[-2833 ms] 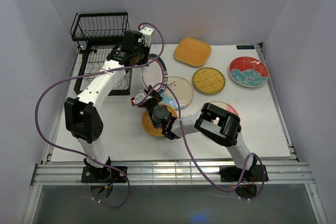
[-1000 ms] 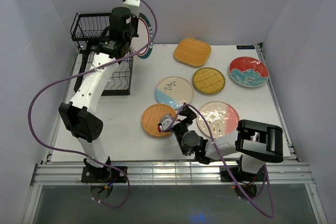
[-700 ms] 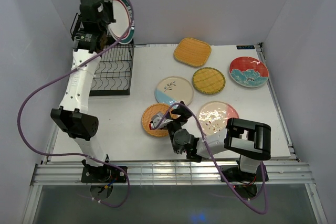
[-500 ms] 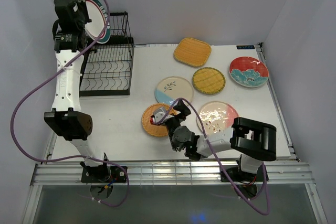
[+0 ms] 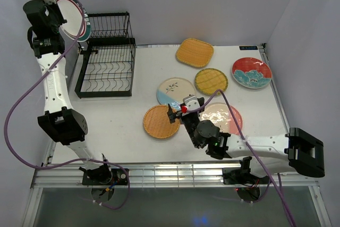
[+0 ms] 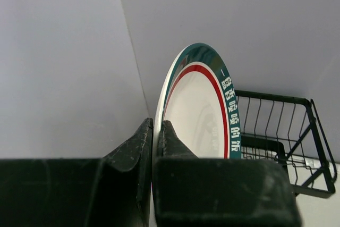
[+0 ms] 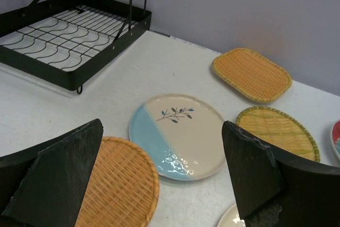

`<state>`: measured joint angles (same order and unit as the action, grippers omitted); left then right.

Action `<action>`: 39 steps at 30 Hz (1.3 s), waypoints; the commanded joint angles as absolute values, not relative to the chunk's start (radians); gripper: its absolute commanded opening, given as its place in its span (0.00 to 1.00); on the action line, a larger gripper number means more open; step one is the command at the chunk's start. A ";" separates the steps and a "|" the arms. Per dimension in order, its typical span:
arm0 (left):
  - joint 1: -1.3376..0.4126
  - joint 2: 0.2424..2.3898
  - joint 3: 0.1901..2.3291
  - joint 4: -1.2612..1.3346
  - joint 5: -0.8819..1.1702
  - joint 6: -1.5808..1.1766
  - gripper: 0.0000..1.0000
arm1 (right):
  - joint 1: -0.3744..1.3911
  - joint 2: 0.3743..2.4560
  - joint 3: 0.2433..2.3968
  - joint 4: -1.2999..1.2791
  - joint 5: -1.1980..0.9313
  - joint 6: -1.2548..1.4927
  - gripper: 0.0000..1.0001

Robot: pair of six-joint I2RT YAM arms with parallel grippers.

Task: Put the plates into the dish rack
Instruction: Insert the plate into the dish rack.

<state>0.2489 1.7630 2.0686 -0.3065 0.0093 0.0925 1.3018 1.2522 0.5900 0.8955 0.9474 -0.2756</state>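
My left gripper point(image 5: 52, 10) is shut on the rim of the green-striped white plate point(image 5: 73, 15), held on edge high up, left of the dish rack point(image 5: 103, 94). The left wrist view shows both fingers pinching that plate point(image 6: 199, 115), with the rack's upper basket point(image 6: 281, 126) behind it. My right gripper point(image 5: 177, 113) hangs open and holds nothing, well above the round woven orange plate point(image 5: 158, 123) and the cream-blue plate point(image 5: 174, 90). In the right wrist view that gripper point(image 7: 162, 125) frames the cream-blue plate point(image 7: 178, 134), with the woven plate point(image 7: 114, 184) at lower left.
A rounded-square woven plate point(image 5: 195, 52), a yellow woven plate point(image 5: 211, 81) and a red-teal floral plate point(image 5: 251, 72) lie at the back right. A cream-pink plate point(image 5: 227, 119) is partly under my right arm. Grey walls close in on three sides.
My left arm has swung the striped plate leftward, from over the rack to beyond its left side. My right arm has stretched out, its gripper shifting slightly right above the plates.
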 commanded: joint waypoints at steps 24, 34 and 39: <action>0.295 1.795 1.868 0.353 -0.063 0.097 0.00 | 1.293 0.877 0.479 0.523 0.908 0.032 0.97; 0.247 1.844 1.787 0.560 -0.118 0.270 0.00 | 1.293 0.877 0.486 0.511 0.902 0.041 0.96; 0.244 1.870 1.787 0.591 -0.114 0.288 0.00 | 1.292 0.877 0.486 0.511 0.897 0.046 0.96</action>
